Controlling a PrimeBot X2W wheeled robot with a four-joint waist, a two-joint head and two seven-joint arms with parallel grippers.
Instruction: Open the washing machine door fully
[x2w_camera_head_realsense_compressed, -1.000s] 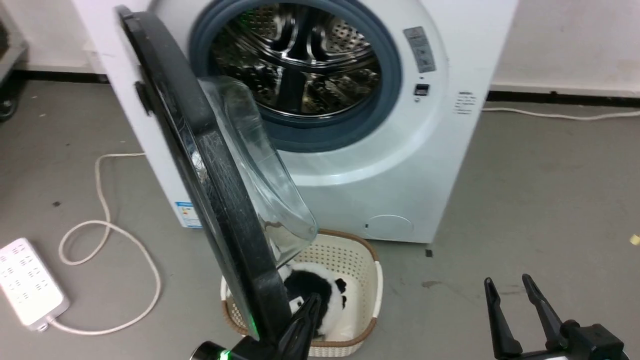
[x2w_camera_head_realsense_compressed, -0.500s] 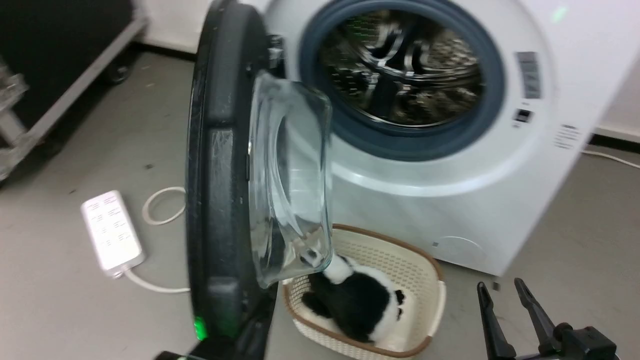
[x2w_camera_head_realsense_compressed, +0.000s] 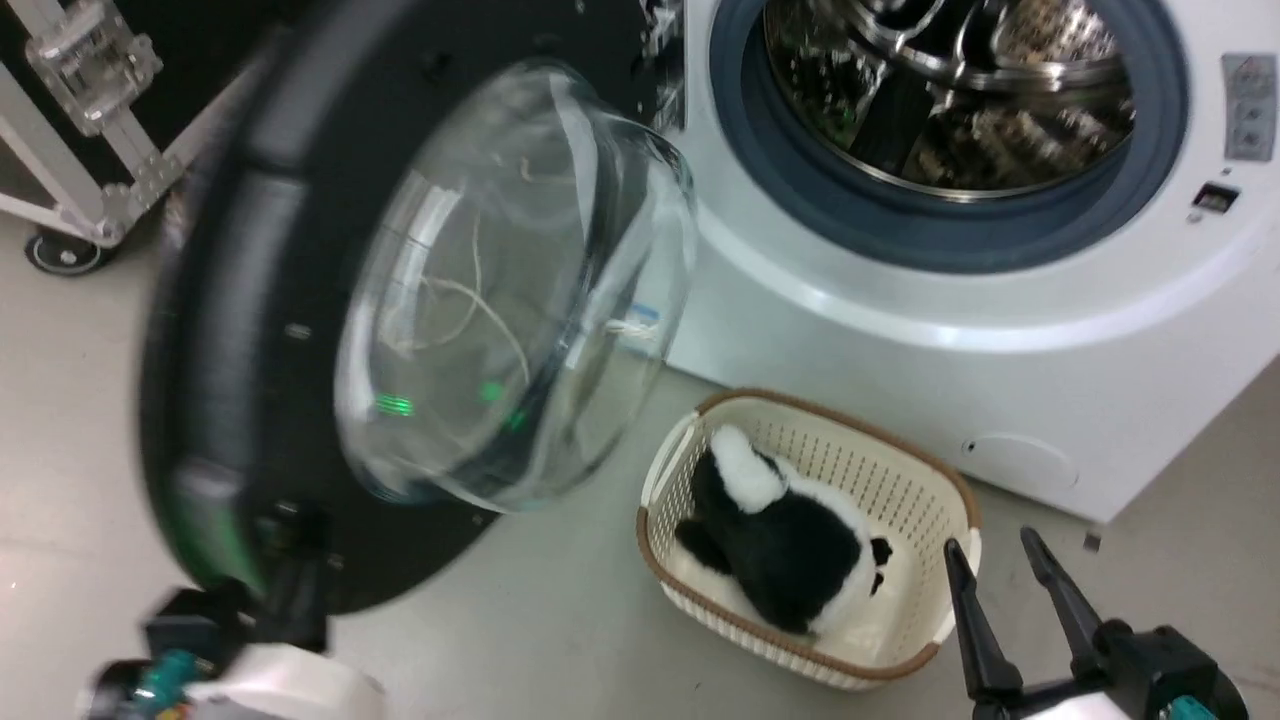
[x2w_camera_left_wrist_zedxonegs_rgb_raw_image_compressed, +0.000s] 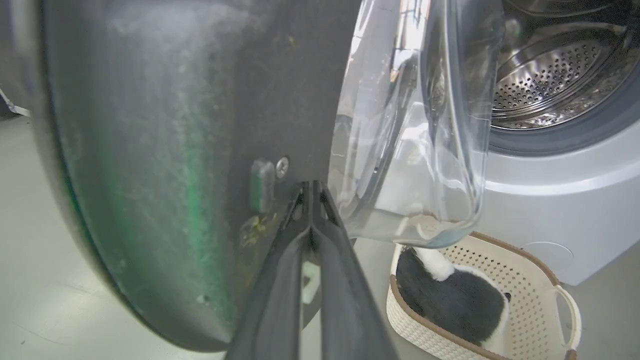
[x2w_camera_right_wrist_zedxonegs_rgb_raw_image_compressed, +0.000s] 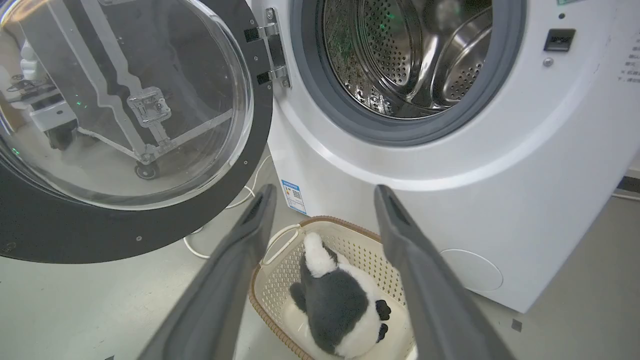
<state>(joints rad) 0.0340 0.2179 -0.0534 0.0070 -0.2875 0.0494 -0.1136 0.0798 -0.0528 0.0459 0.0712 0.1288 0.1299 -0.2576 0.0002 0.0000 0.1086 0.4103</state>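
The washing machine door stands swung wide to the left, its inner black face and bulging glass bowl turned toward me. Its metal hinge joins it to the white washing machine, whose steel drum lies exposed. My left gripper is shut, fingertips pressed against the door's inner face beside a small latch piece. In the head view it is a blur at the door's lower rim. My right gripper hangs open over the floor, right of the basket, holding nothing.
A cream basket holding a black-and-white plush panda sits on the floor in front of the machine. A black wheeled case with a metal frame stands behind the door at the left. A white cable lies under the door.
The head camera has turned left. The door has swung from edge-on to wide open, inner face showing, with my left gripper following its lower rim. The right gripper moved as well.
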